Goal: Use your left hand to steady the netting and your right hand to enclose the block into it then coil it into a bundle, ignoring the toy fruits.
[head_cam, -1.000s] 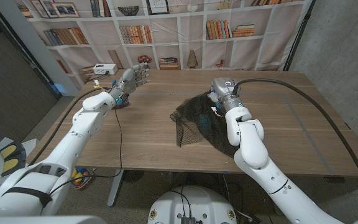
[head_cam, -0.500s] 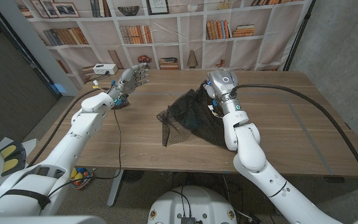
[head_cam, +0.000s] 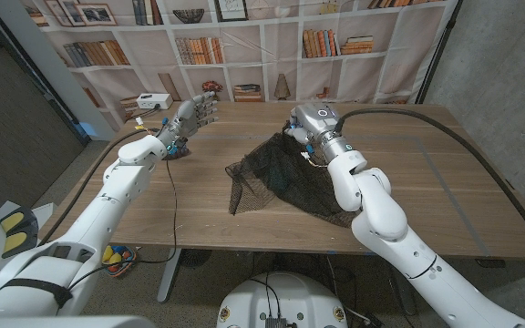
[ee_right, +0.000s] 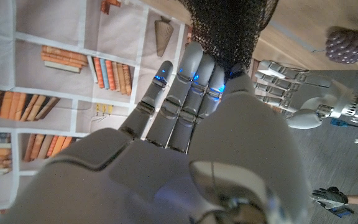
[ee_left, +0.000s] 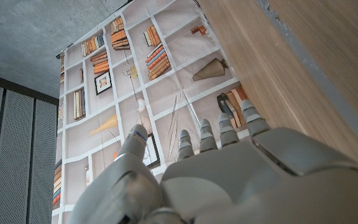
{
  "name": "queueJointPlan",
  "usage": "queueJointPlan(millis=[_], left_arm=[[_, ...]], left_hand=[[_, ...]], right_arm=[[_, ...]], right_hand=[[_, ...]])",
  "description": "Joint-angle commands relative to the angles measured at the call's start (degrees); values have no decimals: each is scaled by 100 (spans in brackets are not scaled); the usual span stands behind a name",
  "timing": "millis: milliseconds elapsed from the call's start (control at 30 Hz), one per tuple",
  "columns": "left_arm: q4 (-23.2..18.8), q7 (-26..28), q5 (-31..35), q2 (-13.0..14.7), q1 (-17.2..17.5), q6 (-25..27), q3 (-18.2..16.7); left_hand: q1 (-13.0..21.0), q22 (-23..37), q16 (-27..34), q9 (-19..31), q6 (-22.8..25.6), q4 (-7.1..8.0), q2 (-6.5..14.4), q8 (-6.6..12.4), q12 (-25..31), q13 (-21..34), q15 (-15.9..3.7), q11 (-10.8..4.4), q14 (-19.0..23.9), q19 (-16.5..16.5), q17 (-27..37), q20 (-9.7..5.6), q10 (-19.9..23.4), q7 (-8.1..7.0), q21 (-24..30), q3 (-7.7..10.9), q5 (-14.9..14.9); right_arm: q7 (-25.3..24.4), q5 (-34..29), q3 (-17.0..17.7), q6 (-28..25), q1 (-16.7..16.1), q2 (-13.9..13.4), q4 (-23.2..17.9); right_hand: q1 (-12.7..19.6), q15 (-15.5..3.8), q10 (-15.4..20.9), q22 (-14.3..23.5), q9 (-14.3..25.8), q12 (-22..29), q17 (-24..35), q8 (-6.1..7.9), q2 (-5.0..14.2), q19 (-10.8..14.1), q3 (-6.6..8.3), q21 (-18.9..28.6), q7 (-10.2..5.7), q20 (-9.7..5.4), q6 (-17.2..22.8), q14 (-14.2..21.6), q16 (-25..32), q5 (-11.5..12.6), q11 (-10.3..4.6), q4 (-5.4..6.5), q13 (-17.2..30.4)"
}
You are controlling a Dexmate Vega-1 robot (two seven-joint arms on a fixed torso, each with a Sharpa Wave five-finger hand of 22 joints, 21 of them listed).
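One black netting [head_cam: 276, 178], draped over the table [head_cam: 445, 182] at mid-board, its upper end bunched at my right hand [head_cam: 310, 126]. In the right wrist view that hand's fingers [ee_right: 185, 93] reach up against the mesh; whether they grip it I cannot tell. One left hand [head_cam: 194, 114], well apart at the far left, fingers spread, holding nothing. One purple toy grape bunch [ee_right: 347, 45].

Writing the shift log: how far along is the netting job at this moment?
Done: nothing visibly finished; no block can be made out inside the mesh. In hand: the right hand grips the black netting at its far end, the rest draped loosely on the table. Left: the left hand stands apart from the netting, fingers spread, steadying nothing; enclosing and coiling remain.
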Motion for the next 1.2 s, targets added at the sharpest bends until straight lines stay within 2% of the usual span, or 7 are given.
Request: queueJointPlan(millis=[33, 367, 500, 600, 733, 1000, 1200], left_arm=[[5, -12, 2, 17, -15, 55, 16], [1, 17, -21, 17, 11, 110, 2], [52, -6, -26, 4, -9, 111, 10], [103, -29, -38, -10, -29, 102, 10], [139, -26, -37, -19, -42, 94, 3], [168, -26, -40, -23, -46, 79, -13], [238, -68, -49, -42, -71, 55, -10]], left_hand=[[-30, 10, -16, 20, 8, -6, 28, -12, -11, 23, 25, 2, 15, 33, 11, 11, -16, -5, -13, 46, 25], [-29, 10, -14, 20, 6, -6, 34, -14, -13, 23, 26, -12, 20, 37, 11, 11, -23, 4, -13, 52, 25], [-28, 10, -15, 20, 8, -6, 37, -13, -14, 23, 21, -13, 19, 39, 11, 11, -26, 2, -13, 54, 25], [-28, 10, -15, 20, 7, -6, 39, -13, -13, 23, 25, -11, 20, 40, 11, 10, -24, 4, -13, 56, 26], [-28, 10, -17, 20, 2, -5, 41, -15, -16, 23, 25, -7, 16, 41, 11, 10, -30, 1, -13, 57, 25], [-28, 11, -15, 20, -5, -5, 44, -18, -14, 23, 27, -17, 20, 44, 12, 10, -27, 0, -12, 61, 25], [-28, 11, -16, 20, -4, -4, 45, -17, -16, 23, 25, -20, 19, 44, 12, 11, -31, -4, -13, 63, 25]], right_arm=[[1187, 1418, -103, 166, 416, -170, -84], [1757, 2612, -456, 39, 946, -312, 327], [1960, 2738, -717, -237, 1180, -337, 479], [2138, 2732, -964, -386, 1395, -376, 619], [2523, 2689, -1309, -583, 1739, -409, 803], [3068, 2733, -1663, -891, 2203, -446, 1004], [2572, 2628, -1558, -1158, 2048, -533, 862]], right_hand=[[84, -334, -2, 1, -113, -45, -13, 111, 182, 7, 34, 43, 15, -4, 294, 0, -74, 29, 39, 6, -58], [157, -311, -400, -12, -811, -430, -673, -481, 494, -190, 452, 68, 30, -52, 59, -387, -1027, -26, 268, 210, -555], [596, -217, -1308, 0, -1351, -1105, -1042, -1335, 558, -452, 1504, 162, -150, 48, -712, -991, -1741, -113, 190, 385, -1013], [1355, -271, -2025, 14, -1506, -1689, -947, -2008, 556, -806, 2567, 259, -413, 33, -1387, -1466, -1897, -385, -44, 99, -1262], [1535, -142, -2842, 11, -1513, -2304, -1213, -2660, 430, -1095, 3208, 421, -592, 88, -2252, -2215, -2366, -726, -99, -68, -1428], [1321, 180, -3996, -53, -1492, -3181, -1590, -3698, 235, -1858, 3847, 528, -759, 194, -3889, -3405, -2775, -647, -266, -352, -1598], [1253, 232, -4174, -58, -1481, -3289, -1613, -3813, 298, -2026, 3977, 535, -849, 172, -4256, -3641, -2747, -585, -274, -339, -1610]])
